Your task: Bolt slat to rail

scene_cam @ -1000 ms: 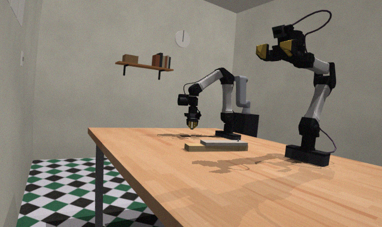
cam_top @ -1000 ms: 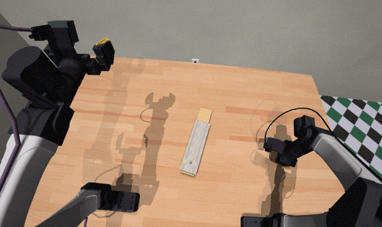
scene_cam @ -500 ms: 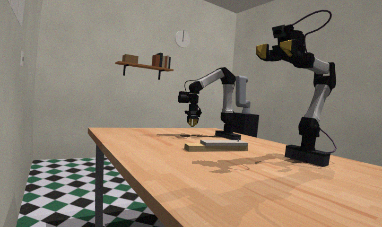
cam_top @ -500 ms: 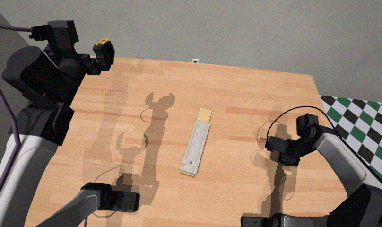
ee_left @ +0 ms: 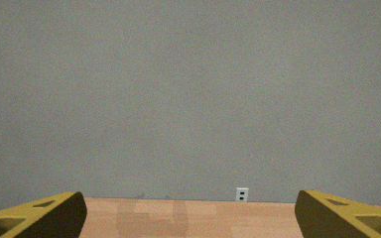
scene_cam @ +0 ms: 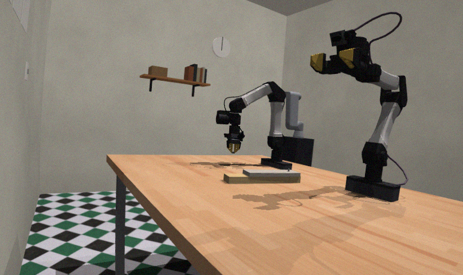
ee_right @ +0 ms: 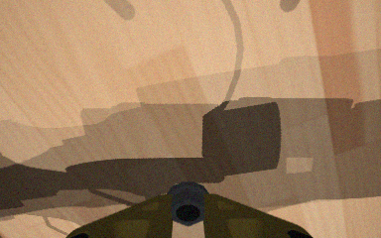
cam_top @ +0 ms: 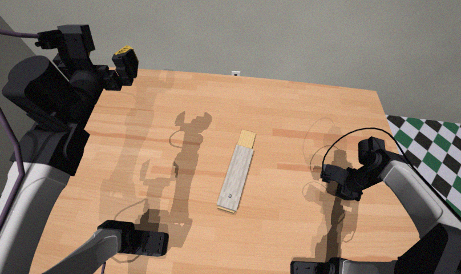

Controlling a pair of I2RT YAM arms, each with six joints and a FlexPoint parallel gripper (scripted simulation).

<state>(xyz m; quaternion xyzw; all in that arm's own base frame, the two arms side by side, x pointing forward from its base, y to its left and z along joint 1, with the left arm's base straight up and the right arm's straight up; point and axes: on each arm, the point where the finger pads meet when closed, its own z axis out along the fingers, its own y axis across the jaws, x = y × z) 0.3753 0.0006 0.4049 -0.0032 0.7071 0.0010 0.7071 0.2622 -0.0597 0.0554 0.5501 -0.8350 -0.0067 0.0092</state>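
Nut: between the fingertips of your right pincer (cam_top: 348,192) (scene_cam: 233,149) (ee_right: 188,208), its hole (ee_right: 188,212) showing.
Right pincer: grasping the nut, raised above the table (cam_top: 294,220) (scene_cam: 193,191), likely for clearance.
Bolt (cam_top: 230,195) (scene_cam: 288,169): well aside, through the slat (cam_top: 235,173) (scene_cam: 271,173), ready for threading.
Rail (cam_top: 247,138) (scene_cam: 234,179): beneath the slat, supporting it for clamping.
Left pincer (cam_top: 107,53) (scene_cam: 332,60) (ee_left: 190,213): released, away from your work.

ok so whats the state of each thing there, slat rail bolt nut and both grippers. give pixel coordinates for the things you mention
slat (cam_top: 235,174) (scene_cam: 273,173): lying flat on the rail
rail (cam_top: 246,138) (scene_cam: 234,178): flat on the table, one end uncovered
bolt (cam_top: 230,195) (scene_cam: 288,169): upright, through the slat, no nut on it
nut (ee_right: 188,204): held, off the bolt
right gripper (scene_cam: 233,152) (ee_right: 188,204): shut on the nut, above the table
left gripper (scene_cam: 332,61) (ee_left: 190,200): open, raised
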